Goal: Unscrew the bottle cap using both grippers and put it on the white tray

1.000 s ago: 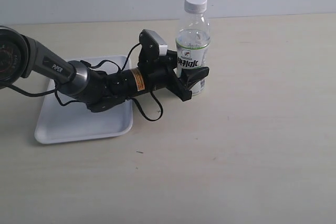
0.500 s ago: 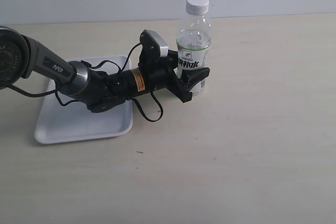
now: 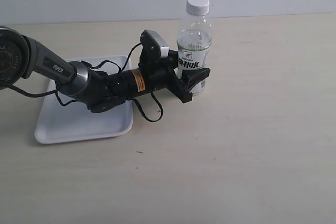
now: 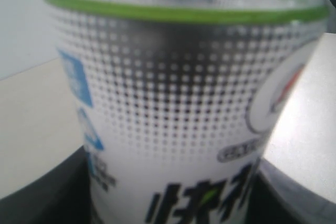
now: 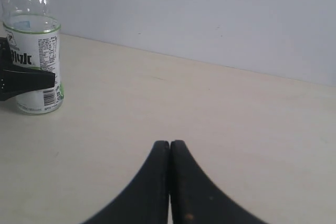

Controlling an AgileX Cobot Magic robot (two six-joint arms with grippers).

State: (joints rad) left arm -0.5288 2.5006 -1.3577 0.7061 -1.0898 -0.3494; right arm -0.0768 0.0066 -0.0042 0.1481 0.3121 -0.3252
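Beside the white tray, the left gripper (image 3: 193,81) clamps the bottle (image 3: 194,38); the right gripper (image 5: 169,149) is closed, empty.

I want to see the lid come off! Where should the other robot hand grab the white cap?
Probably the bottle cap, pinched across its round side from above: the bottle stands upright with the cap on top, and the left gripper clamps the label lower down.
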